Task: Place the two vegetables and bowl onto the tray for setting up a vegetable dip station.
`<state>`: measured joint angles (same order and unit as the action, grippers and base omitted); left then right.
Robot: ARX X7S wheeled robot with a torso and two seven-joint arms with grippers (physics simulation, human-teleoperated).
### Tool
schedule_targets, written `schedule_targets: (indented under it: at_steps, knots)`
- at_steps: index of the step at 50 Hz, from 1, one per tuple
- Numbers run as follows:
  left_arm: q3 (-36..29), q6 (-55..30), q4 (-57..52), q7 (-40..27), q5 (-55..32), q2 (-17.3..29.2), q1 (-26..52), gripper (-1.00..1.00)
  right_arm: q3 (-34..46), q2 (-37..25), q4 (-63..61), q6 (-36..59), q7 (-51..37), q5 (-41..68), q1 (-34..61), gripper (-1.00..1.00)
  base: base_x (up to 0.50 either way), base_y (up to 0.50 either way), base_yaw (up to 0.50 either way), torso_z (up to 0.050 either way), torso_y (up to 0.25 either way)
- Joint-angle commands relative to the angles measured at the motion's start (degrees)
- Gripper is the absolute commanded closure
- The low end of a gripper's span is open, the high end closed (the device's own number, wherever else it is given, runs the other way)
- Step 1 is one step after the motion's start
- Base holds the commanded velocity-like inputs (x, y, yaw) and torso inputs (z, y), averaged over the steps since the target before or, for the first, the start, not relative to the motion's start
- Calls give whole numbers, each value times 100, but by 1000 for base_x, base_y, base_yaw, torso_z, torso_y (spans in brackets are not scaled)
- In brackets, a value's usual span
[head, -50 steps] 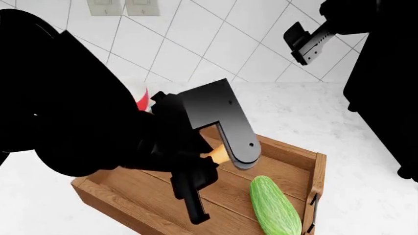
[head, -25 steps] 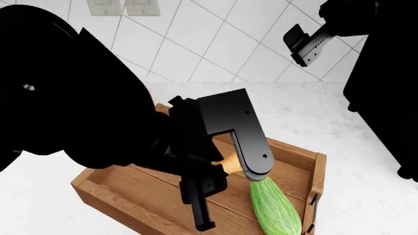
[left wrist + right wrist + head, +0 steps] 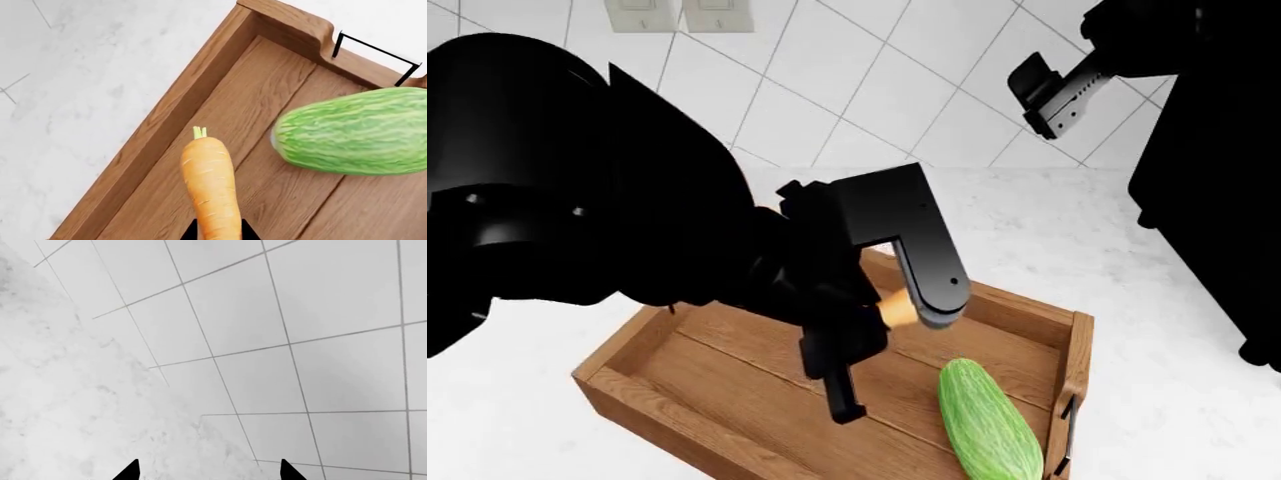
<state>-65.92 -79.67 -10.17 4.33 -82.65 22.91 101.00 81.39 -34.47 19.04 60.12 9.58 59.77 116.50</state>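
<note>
I have the carrot pinched in my left claw; in the left wrist view its thinner end sits between the two dark fingertips at the frame's edge and its small green stem points away from the claw. It hangs over the plank floor of the tray, near one long wall, and I cannot tell whether it touches the wood. From the head camera only a small orange patch of the carrot shows, tucked under the black bracket of my left arm, above the middle of the tray.

The cucumber lies on the tray floor beside the carrot, apart from it, close to the short end with the black wire handle. In the head view the cucumber lies lengthwise along the tray's right end, its near part cut off by the frame.

The tray sits on the white marble table, angled to the tiled wall behind. The bowl is hidden from me.

My right claw is raised high at the right, in front of the tiles, well away from the tray. In the right wrist view its two fingertips stand wide apart with nothing between them, only table and wall behind.
</note>
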Motion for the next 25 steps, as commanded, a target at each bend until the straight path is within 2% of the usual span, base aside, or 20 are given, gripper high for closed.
schedule_targets:
  at_steps: [1,7,25]
  knots:
    - [-343,399,154,666,805,1,-15,100,5,28,22,-10,16,-32,-17,-100,0,0,0,0,0]
    - [-561,658,277,1017,1180,10,-19,100,29,46,52,-27,45,-63,-48,-100,0,0,0,0,0]
    - [-626,712,35,1148,1052,-15,-85,100,13,60,57,-32,40,-85,-74,-100,0,0,0,1,0]
